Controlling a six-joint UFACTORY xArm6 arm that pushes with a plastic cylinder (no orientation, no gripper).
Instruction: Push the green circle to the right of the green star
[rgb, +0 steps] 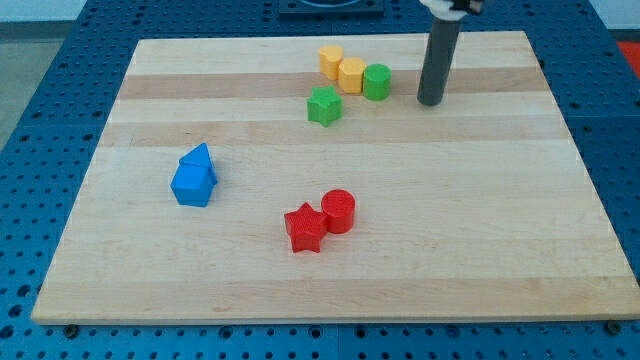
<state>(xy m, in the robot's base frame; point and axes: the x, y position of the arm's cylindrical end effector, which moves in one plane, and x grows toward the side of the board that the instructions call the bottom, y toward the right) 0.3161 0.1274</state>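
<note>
- You see a pale wooden surface (480, 250), made of joined planks with lengthwise grain, filling most of the view.
- Around it you see a blue perforated base (40, 110) with rows of small holes.
- Even light falls on it, and shadows are soft.

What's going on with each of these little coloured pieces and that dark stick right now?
My tip: on the board, to the view's right of the green circle, apart from it.
Green circle: upright, touching a yellow block.
Green star: flat, below-left of the green circle.
Two yellow blocks: pressed together.
Blue blocks: two, huddled together.
Red star: touching the red circle.
Red circle: upright.
</note>
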